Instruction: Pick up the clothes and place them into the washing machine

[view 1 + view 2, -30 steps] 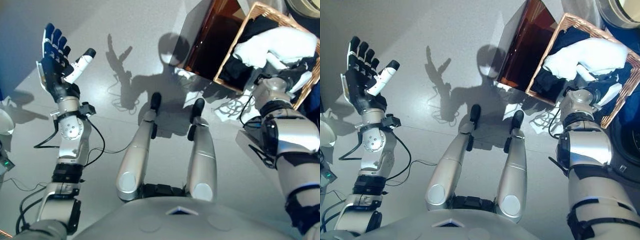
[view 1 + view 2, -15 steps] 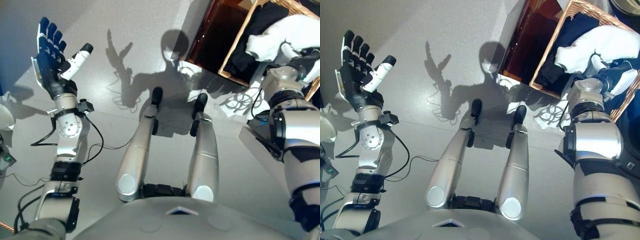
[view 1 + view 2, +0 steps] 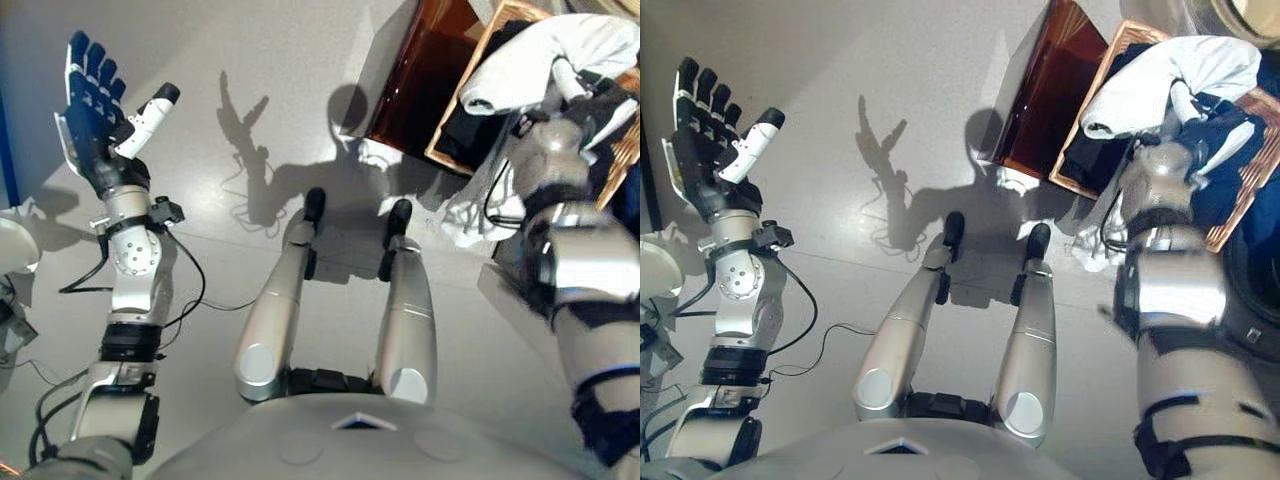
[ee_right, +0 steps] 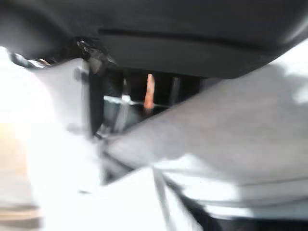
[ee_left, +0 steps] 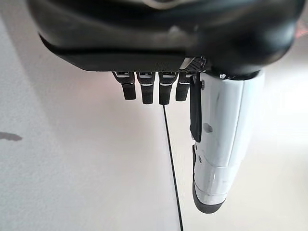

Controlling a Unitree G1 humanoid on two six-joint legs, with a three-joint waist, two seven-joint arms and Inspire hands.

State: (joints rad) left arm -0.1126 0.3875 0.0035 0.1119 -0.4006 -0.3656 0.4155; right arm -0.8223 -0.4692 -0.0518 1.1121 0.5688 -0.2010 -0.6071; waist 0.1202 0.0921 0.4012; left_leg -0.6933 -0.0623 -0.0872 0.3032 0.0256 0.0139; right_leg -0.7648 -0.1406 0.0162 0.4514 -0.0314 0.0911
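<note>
A white garment (image 3: 545, 55) is lifted above the wicker basket (image 3: 1230, 205) at the upper right, its loose end drooping to the left. My right hand (image 3: 1202, 135) is shut on it; the right wrist view shows white cloth (image 4: 211, 139) pressed against the palm. Dark clothes (image 3: 1090, 160) remain in the basket. The washing machine's door rim (image 3: 1252, 12) shows at the top right corner. My left hand (image 3: 95, 105) is raised at the far left, open with fingers straight and nothing in it (image 5: 154, 89).
A brown translucent panel (image 3: 1040, 95) leans beside the basket. A white crumpled piece (image 3: 470, 215) lies on the floor below the basket. A white round object (image 3: 15, 245) sits at the left edge. Grey floor spreads between the arms.
My right hand has risen with the white garment, pulling it up out of the basket; the cloth now hangs inside the basket's left rim. The left hand stays raised and open.
</note>
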